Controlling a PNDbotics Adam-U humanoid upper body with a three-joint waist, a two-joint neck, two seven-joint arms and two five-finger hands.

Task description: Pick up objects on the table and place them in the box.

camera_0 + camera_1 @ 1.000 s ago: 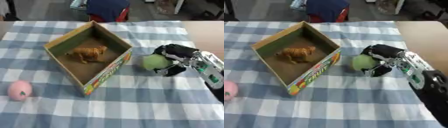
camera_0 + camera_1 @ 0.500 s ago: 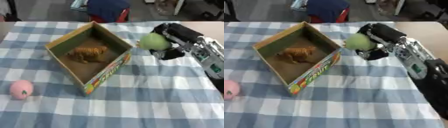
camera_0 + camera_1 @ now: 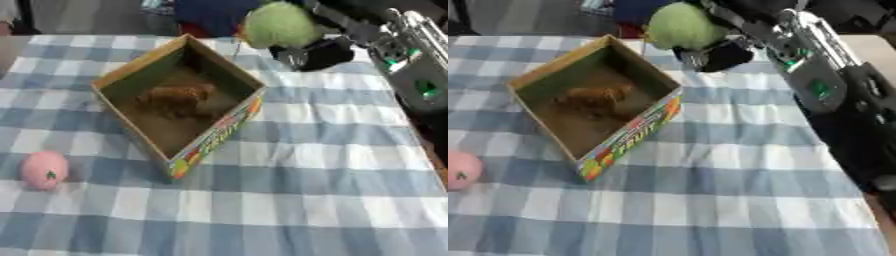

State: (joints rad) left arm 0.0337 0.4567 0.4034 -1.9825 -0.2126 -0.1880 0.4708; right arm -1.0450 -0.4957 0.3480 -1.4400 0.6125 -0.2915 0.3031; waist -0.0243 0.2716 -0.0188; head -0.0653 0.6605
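Both views come from the robot's head, looking down at a slant on the checked tablecloth [image 3: 289, 200] from fairly near. They sit side by side and share nearly the whole scene; the cardboard box [image 3: 179, 105] lies further left in the right eye view.

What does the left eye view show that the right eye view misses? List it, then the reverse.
Left eye only: the whole pink object; the right eye cuts it at the edge. Right eye only: more of the right arm and bare tabletop beyond the cloth. Both: the box with a brown toy, and the right hand holding the green ball.
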